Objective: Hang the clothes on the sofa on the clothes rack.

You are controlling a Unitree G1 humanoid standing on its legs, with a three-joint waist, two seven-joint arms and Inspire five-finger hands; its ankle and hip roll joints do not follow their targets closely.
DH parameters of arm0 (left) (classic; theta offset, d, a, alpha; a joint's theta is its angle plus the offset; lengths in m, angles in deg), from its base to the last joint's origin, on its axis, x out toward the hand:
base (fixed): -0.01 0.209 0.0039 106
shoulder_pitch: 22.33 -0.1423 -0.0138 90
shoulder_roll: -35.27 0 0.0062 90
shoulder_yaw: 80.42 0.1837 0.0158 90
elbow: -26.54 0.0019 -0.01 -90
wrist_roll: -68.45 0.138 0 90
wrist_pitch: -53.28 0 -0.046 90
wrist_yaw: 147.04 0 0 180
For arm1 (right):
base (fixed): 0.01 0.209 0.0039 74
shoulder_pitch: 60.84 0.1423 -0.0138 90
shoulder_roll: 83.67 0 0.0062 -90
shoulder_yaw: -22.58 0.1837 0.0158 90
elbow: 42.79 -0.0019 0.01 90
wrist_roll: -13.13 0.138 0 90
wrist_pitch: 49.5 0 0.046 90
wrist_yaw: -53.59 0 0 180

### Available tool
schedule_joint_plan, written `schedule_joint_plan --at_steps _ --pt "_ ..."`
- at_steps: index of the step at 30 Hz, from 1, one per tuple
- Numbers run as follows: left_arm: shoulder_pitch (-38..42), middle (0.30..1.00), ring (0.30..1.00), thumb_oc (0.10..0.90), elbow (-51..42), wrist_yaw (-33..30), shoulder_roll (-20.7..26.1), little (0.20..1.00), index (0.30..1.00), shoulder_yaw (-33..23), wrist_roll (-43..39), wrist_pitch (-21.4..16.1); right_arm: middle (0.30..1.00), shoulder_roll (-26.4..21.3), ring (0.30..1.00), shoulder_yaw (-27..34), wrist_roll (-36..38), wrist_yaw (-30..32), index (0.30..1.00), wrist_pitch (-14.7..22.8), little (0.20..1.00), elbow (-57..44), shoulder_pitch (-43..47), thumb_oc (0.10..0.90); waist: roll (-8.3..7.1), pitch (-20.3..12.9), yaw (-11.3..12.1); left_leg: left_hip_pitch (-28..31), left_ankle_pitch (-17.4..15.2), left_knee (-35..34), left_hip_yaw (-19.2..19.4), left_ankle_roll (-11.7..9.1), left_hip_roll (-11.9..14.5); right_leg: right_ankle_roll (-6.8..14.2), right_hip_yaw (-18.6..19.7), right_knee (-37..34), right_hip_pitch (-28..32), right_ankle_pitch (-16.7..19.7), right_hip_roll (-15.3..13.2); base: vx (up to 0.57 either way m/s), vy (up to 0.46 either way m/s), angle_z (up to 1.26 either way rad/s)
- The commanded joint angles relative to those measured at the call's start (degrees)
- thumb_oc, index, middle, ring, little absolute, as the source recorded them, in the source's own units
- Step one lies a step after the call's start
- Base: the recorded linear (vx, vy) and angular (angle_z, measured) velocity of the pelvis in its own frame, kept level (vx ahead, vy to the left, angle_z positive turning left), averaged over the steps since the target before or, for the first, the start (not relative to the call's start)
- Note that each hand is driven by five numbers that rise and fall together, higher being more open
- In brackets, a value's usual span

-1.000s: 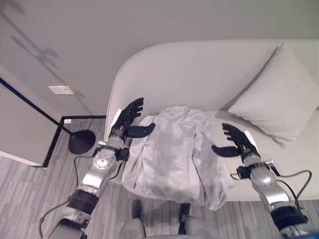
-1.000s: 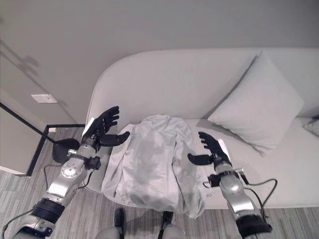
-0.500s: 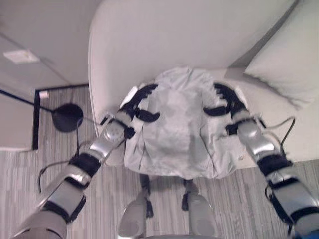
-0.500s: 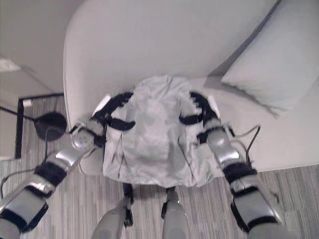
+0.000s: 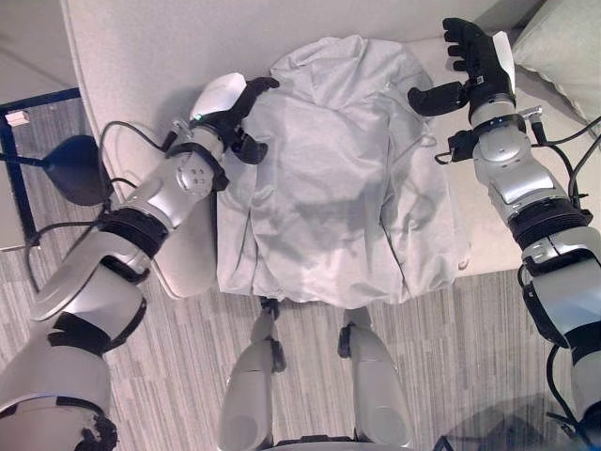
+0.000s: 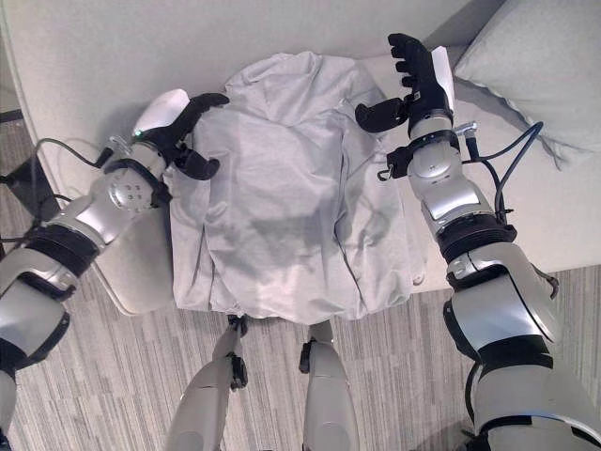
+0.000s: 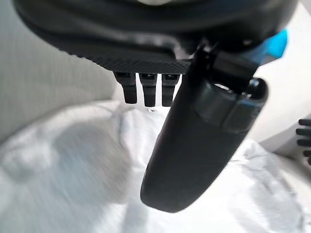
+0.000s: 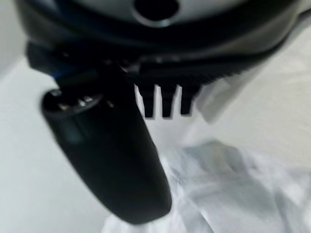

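A pale grey-white garment fills the frame's centre on an off-white sofa; grey striped carpet runs below, and a light grey cushion sits upper right.

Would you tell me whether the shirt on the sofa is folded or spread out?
Spread out. The shirt lies flat across the sofa seat, its hem hanging over the front edge, rumpled, not folded.
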Motion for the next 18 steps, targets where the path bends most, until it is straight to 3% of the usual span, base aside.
schedule_joint_plan --at_steps 1,7,18 --pt "6.6 0.900 0.900 0.800 -3.2 -5.3 4.9 0.900 0.900 0.2 3.5 -4.1 0.900 -3.7 0.900 1.1 0.9 1.8 0.900 6.4 0.900 -4.6 2.6 0.800 -1.72 -3.4 1.2 -1.8 -1.2 -1.2 -2.5 -5.2 2.3 7.6 1.5 0.3 0.5 0.7 -2.8 0.04 -0.003 -0.03" --pt "4.2 0.900 0.900 0.800 -11.2 -6.5 8.5 0.900 0.900 -1.9 4.8 -4.3 0.900 -2.9 0.900 1.7 0.7 -0.1 0.900 6.2 0.900 -7.3 -3.6 0.800 -1.29 -3.4 1.7 -1.1 -1.6 -1.2 -3.0 -5.1 2.1 7.2 1.6 0.3 1.2 0.1 -2.7 0.04 -0.006 0.02" --pt "2.3 0.900 0.900 0.800 -4.4 -5.8 7.4 0.900 0.900 0.3 7.9 -3.2 0.900 -3.7 0.900 0.8 -4.3 1.7 0.900 5.2 0.900 -5.4 -3.3 0.800 -1.58 -1.7 1.3 -3.5 -0.9 -1.2 -3.7 -5.4 2.2 7.3 1.0 0.3 -0.6 0.2 -2.6 0.01 -0.003 0.02"
